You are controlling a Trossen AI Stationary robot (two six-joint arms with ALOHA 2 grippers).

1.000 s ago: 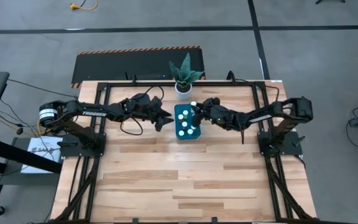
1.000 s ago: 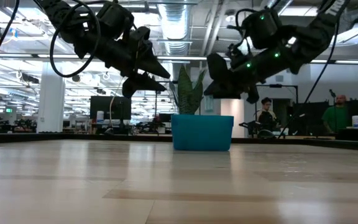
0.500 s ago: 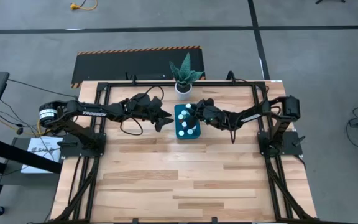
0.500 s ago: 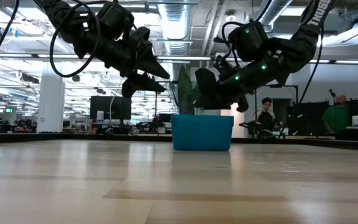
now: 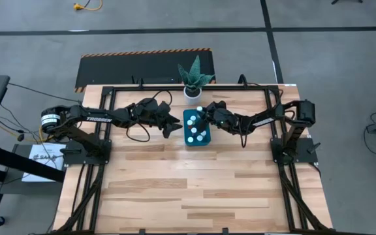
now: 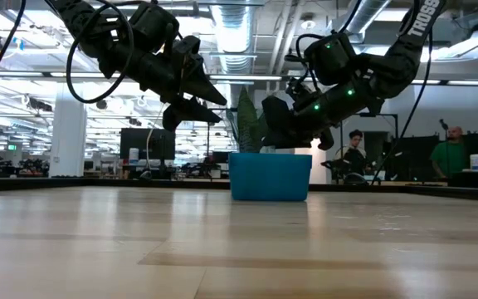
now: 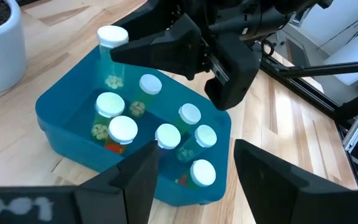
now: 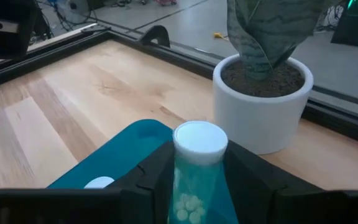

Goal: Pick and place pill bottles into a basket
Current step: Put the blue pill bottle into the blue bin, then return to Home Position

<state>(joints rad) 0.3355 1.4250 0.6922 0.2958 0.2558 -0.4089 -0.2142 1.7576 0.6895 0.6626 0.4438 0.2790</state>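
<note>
Bottle above basket is the relation that matters: the right gripper point(image 7: 126, 53) has its fingers clenched on one pill bottle point(image 8: 199, 168), white cap up and long axis upright, and that bottle hangs over the corner of the basket point(image 5: 196, 127) nearest the worktop's far edge, on the side toward the potted plant point(image 5: 193, 79). In the left wrist view the held bottle point(image 7: 110, 46) reads as just inside the basket's rim point(image 7: 61, 134), clear of the other pill bottles point(image 7: 166, 140) standing upright in the basket, seven caps by my count. From the pictures I cannot tell whether its base already touches the basket floor.

My judgement is that the coming move is a straight lowering and letting go, since the free spot lies directly under the fingers and the nearest standing cap is a little way toward the basket's middle.

The left gripper point(image 5: 172, 124) waits just beside the basket's left side, raised off the worktop, fingers spread apart and holding nothing. The right arm is plainly the nearer one.
</note>
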